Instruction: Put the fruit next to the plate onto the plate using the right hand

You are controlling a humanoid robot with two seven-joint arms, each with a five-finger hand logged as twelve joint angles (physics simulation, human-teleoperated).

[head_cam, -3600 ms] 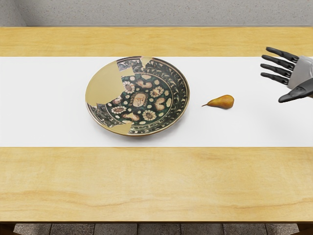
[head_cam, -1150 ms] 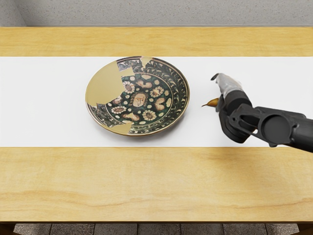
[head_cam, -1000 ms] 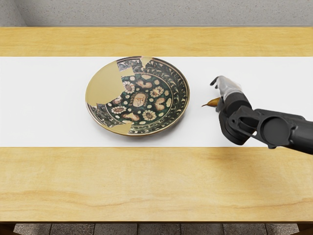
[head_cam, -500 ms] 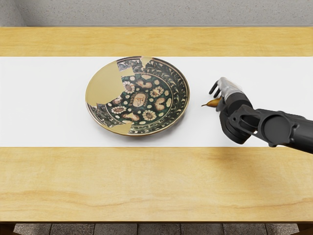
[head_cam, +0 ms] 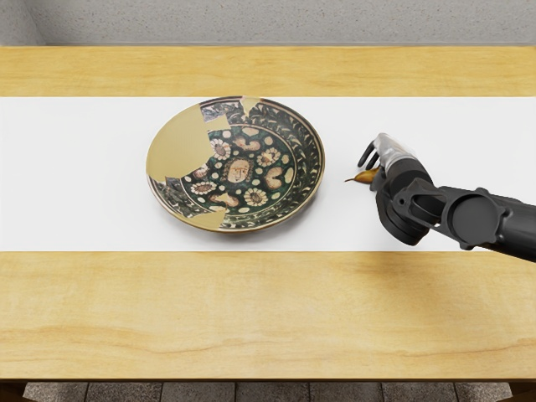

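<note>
Since a second ago the dark fingers (head_cam: 366, 156) have curled down from a flatter reach. Since the first frame the black arm (head_cam: 477, 222) has swung in from the right edge. The black-and-grey right hand (head_cam: 381, 161) sits just right of the round ceramic plate (head_cam: 311, 138), its fingers bent over and closed on the small golden-brown pear (head_cam: 365, 176). The pear lies under the palm on the white cloth runner (head_cam: 84, 176), right of the plate and apart from its rim. Only its narrow end and thin stem show, pointing toward the plate; the hand hides the rest. The plate is patterned in green, cream and gold. It rests on the runner across the light wooden table (head_cam: 268, 310).
</note>
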